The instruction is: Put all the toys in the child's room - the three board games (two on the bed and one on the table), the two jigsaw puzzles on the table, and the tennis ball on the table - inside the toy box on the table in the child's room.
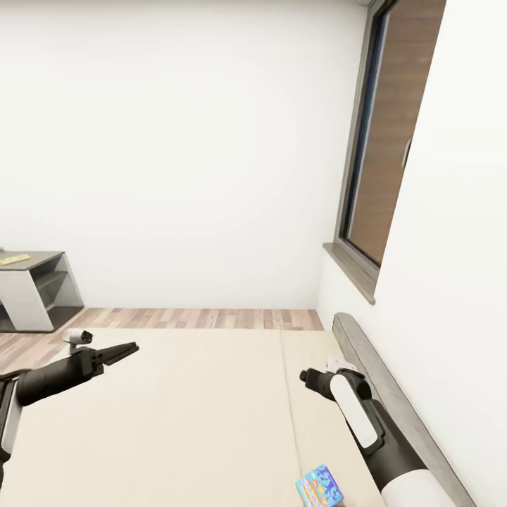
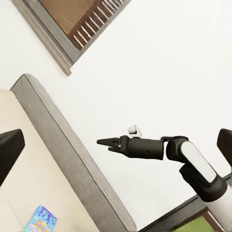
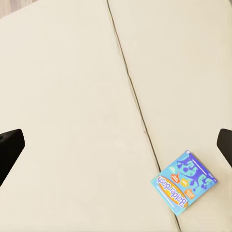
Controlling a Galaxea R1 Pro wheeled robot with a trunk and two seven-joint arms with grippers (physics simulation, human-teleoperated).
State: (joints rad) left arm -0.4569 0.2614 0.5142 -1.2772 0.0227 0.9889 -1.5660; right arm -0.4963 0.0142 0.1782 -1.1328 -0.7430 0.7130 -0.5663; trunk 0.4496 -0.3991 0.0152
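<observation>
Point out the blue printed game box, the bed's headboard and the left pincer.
Blue colourfully printed flat game box [image 3: 186, 178]: right wrist view, middle of its printed lid.
Grey padded headboard [image 1: 394, 401]: head view, its top edge.
Left pincer [image 1: 131, 348]: head view, between its black fingertips.

blue board game: bottom cut off by the head view's edge
side unit: left part out of frame
yellow item on it: too small to identify

Probably a bedroom: bare bed.
</observation>
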